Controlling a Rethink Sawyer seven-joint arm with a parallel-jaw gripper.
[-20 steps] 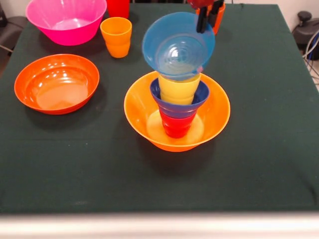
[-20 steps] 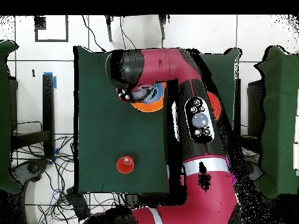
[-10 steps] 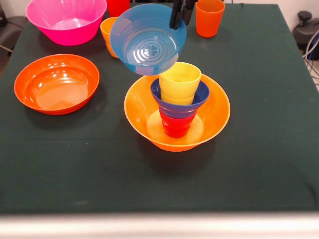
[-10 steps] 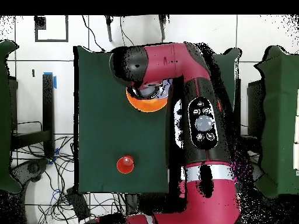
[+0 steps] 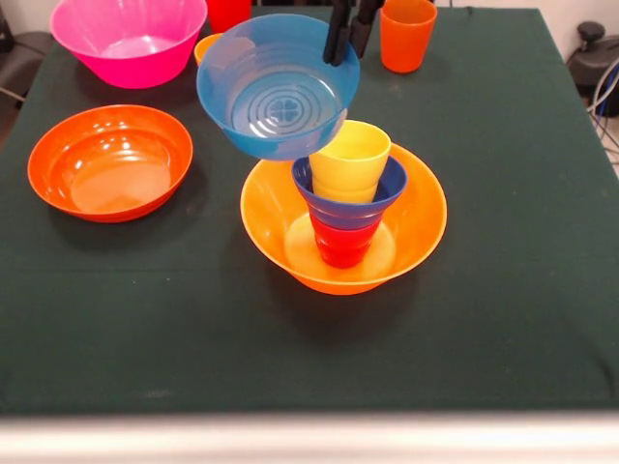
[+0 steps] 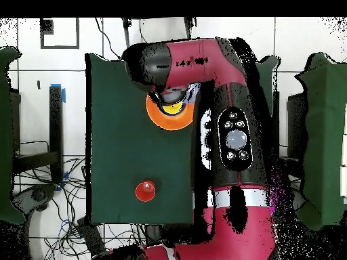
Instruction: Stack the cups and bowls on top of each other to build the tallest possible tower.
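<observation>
While the green bench (image 5: 522, 290) carries everything, we count the job as roughly half done. Biggest first: the pink bowl (image 5: 128, 39) sits unused at one far corner, and the orange-red bowl (image 5: 109, 161) lies alone well apart from the tower. The yellow-orange bowl (image 5: 343, 218) is the tower's base, holding a red cup (image 5: 341, 242), then the dark blue bowl (image 5: 349, 192), then a yellow cup (image 5: 350, 160) on top.

We see the light blue bowl (image 5: 278, 85) held in the air, tilted toward the camera, up and to one side of the yellow cup and not yet seated on it. The claw (image 5: 346, 31) pinches its far rim, closed on that edge.

Smaller pieces wait: an orange cup (image 5: 406, 34) at the far edge, an orange-yellow cup (image 5: 205, 45) mostly hidden behind the blue bowl, and a red cup (image 5: 228, 13) beside the pink bowl. We judge the blue bowl must be levelled and centred over the yellow cup next.
</observation>
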